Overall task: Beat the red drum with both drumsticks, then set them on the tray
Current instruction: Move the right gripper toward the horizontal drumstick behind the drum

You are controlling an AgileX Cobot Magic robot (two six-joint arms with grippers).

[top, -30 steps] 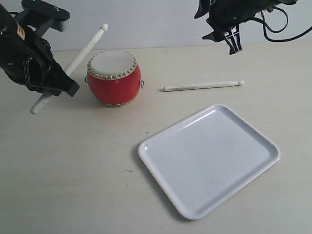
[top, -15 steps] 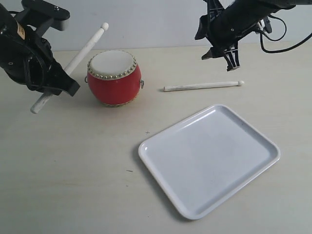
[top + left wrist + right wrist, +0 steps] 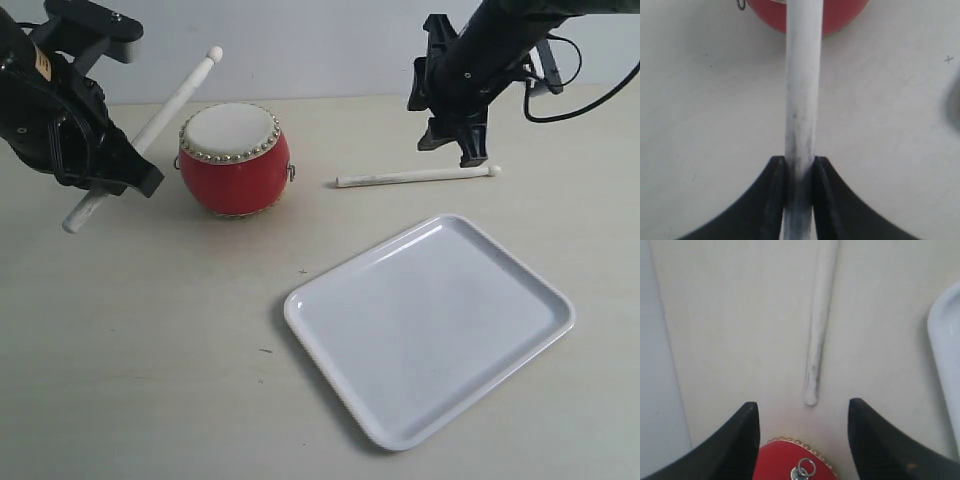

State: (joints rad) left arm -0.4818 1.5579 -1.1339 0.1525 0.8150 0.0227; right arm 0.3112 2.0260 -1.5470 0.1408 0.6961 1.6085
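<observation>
Because the left arm runs off the left edge and the right arm off the top right of the exterior view, only their black ends show. The left gripper (image 3: 105,185) hides the middle of the drumstick (image 3: 175,100) it carries. The left wrist view shows its jaws closed narrow on that stick's shaft, with only a red sliver of the drum (image 3: 840,20) showing. The stick slants up past the drum's left side, knob high. The right gripper (image 3: 457,148) hangs over the second drumstick (image 3: 415,176), jaws wide and holding nothing. The right wrist view cuts off this stick's knob and shows just an edge of the tray (image 3: 945,340).

Count: 2 drumsticks, 1 red drum (image 3: 235,165), 1 white tray (image 3: 430,330), 2 grippers. Drum, loose stick and tray sit apart on the pale table (image 3: 150,350), with the tray nearest the camera and nothing on it.
</observation>
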